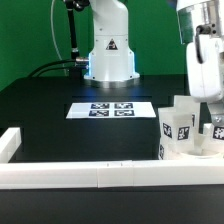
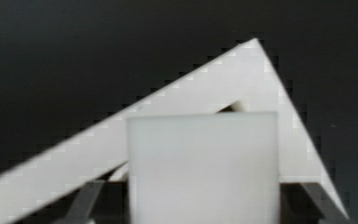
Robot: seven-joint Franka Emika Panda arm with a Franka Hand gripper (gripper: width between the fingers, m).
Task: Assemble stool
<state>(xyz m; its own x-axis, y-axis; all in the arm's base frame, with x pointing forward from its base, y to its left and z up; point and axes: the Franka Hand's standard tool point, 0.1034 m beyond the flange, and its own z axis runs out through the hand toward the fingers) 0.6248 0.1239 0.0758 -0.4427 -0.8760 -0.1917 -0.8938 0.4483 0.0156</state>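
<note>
The stool (image 1: 188, 135) stands part-built on the black bench (image 1: 60, 110), at the exterior view's right, in the corner formed by the white border rails (image 1: 70, 176). It is made of white plastic. The round seat (image 1: 195, 154) lies low against the front rail, only partly visible behind it. Short blocky legs rise from the seat, each bearing a black-and-white square tag: one leg (image 1: 177, 125) on the exterior view's left of the group stands upright with its tag facing the camera, and a second tagged leg (image 1: 217, 131) shows at the frame's edge. How firmly these legs are seated in the disc cannot be told.

The arm comes down from above at the exterior view's right, its white wrist housing above the stool. In the wrist view the pincer (image 2: 201, 200) is clenched on a white blocky leg (image 2: 201, 165), the dark fingers (image 2: 91, 202) pressing its two sides. The leg's face toward the camera is plain, smooth and squared. Beyond it a white rail corner (image 2: 229, 85) forms a wedge against the dark bench.

The marker board (image 1: 111, 109) lies flat mid-bench, well apart from the stool, before the robot's base (image 1: 108, 55).
</note>
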